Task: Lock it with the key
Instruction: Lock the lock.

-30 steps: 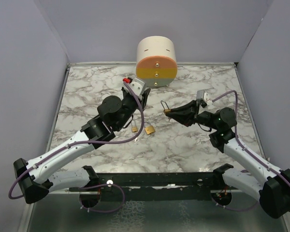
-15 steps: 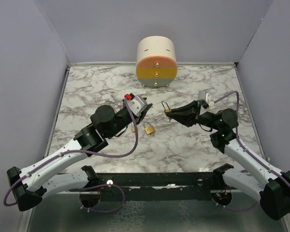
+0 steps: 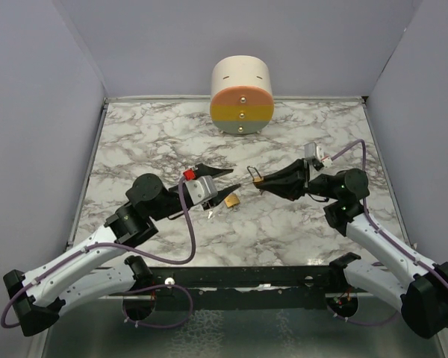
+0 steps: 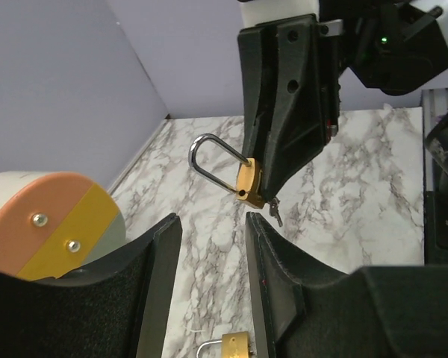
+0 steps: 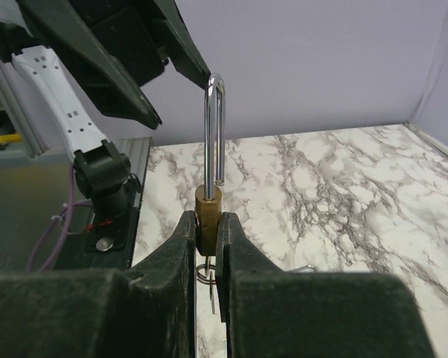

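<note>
The right gripper (image 5: 206, 225) is squeezing the brass body of a padlock (image 5: 207, 209) between its two fingers, so it is closed on the padlock. It is holding the padlock up in the air above the marble table (image 3: 134, 142). The steel shackle is standing upright in the right wrist view, and one leg is out of the body, so the padlock is open. Under the body a small key (image 4: 275, 215) is hanging down, but it is too small to tell how it is sitting in the lock.

The left gripper (image 3: 233, 180) is facing the held padlock from the other side, near it but not touching it. Its fingers (image 4: 153, 283) are standing partly open and are holding nothing. In the left wrist view the held padlock is showing just above the gap between them.

Below the two grippers, a second padlock (image 3: 231, 200) with a brass body is lying flat on the marble, also with its shackle open.

Farther away, at the back edge of the table, a cream cylinder (image 3: 241, 95) is lying on its side, with its orange and yellow face turned toward the arms.
</note>
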`<state>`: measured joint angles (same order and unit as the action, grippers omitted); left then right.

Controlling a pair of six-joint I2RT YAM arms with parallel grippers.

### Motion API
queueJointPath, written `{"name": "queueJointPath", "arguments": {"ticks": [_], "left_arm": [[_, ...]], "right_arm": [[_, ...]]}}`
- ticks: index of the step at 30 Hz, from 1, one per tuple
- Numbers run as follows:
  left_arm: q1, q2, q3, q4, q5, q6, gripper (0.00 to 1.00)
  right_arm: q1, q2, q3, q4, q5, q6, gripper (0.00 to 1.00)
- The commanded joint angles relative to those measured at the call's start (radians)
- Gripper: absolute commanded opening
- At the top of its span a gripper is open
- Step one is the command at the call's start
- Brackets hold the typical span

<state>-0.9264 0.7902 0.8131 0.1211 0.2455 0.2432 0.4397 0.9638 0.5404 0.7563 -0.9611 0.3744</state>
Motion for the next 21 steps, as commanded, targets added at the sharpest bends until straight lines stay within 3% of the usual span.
{"name": "queueJointPath", "arguments": {"ticks": [1, 5, 12, 21], "left_arm": [[0.013, 0.031, -0.019, 0.069, 0.195, 0.002, 0.42], [0.052, 0.070, -0.025, 0.113, 0.267, -0.026, 0.39], [0.288, 0.142, -0.037, 0.304, 0.506, -0.209, 0.38], [0.317, 0.171, -0.014, 0.337, 0.595, -0.250, 0.40]], "right_arm": [[0.006, -0.015, 0.026, 0.093, -0.093, 0.062, 0.02], [0.007, -0.016, 0.027, 0.080, -0.097, 0.063, 0.02], [0.006, -0.003, 0.032, 0.046, -0.027, 0.028, 0.02], [0.006, 0.036, 0.062, 0.041, -0.027, 0.012, 0.02]]}}
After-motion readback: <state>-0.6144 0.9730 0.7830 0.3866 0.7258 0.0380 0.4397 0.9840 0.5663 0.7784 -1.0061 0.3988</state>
